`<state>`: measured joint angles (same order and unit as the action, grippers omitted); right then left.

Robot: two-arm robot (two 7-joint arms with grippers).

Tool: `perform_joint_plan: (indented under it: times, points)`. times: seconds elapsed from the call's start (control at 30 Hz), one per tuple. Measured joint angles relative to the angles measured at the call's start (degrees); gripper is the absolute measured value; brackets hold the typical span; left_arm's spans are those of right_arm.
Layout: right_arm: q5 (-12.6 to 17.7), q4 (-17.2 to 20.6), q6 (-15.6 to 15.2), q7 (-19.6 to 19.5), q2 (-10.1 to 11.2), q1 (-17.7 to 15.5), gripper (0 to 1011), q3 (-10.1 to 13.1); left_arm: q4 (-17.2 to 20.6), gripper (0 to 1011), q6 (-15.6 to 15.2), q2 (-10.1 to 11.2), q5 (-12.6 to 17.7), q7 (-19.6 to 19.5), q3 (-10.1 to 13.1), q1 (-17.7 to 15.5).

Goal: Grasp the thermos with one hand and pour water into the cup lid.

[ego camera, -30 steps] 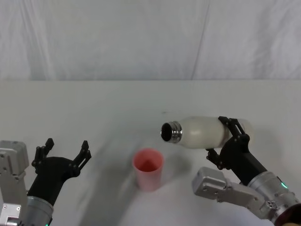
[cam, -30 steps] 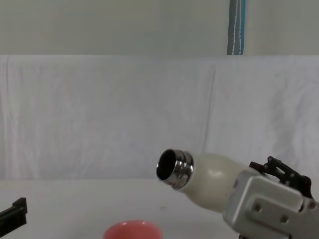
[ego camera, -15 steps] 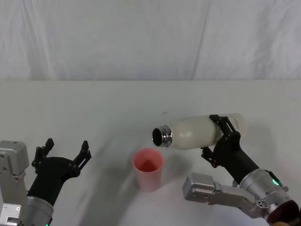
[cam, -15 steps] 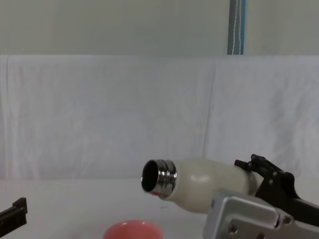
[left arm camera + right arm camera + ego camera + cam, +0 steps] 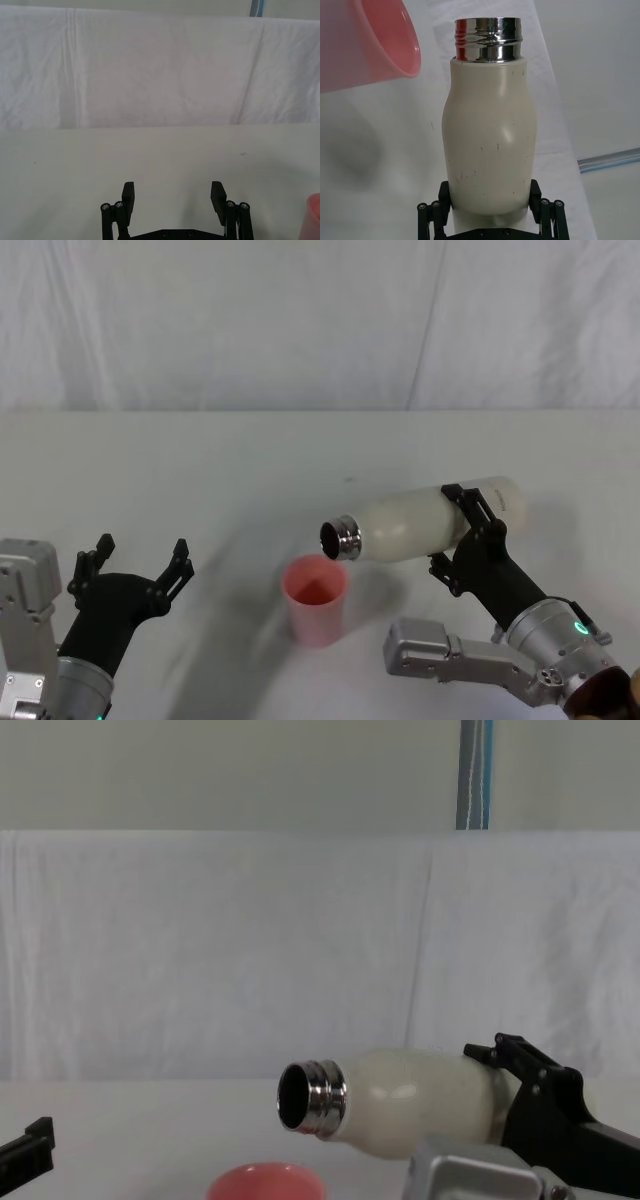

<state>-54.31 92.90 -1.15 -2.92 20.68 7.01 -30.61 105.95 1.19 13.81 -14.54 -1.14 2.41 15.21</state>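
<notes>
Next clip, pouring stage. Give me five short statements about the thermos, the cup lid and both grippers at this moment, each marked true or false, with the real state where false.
1. The right gripper is shut on the thermos. True.
2. The thermos stands upright on the table. False: it is held off the table, tipped nearly level.
3. The thermos's steel mouth is above the rim of the cup lid. True.
4. The cup lid lies on its side. False: it stands upright, opening upward.
5. The left gripper holds the cup lid. False: it is open and apart from the cup lid, on the robot's left.
</notes>
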Motion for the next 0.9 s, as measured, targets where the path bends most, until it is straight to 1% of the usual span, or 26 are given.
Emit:
perform_joint_plan:
  times: [0.33,0.9]
  points:
    - [-2.27,-0.64,-0.49,-1.37,0.63,0.87,947,-0.86,0.00,1001,0.00,0.00,0.00,0.00,0.00,0.00]
    - [-3.97,-1.14,-0.59,-2.14,0.99,2.18,947,-2.24,0.00,1001,0.00,0.00,0.00,0.00,0.00,0.00]
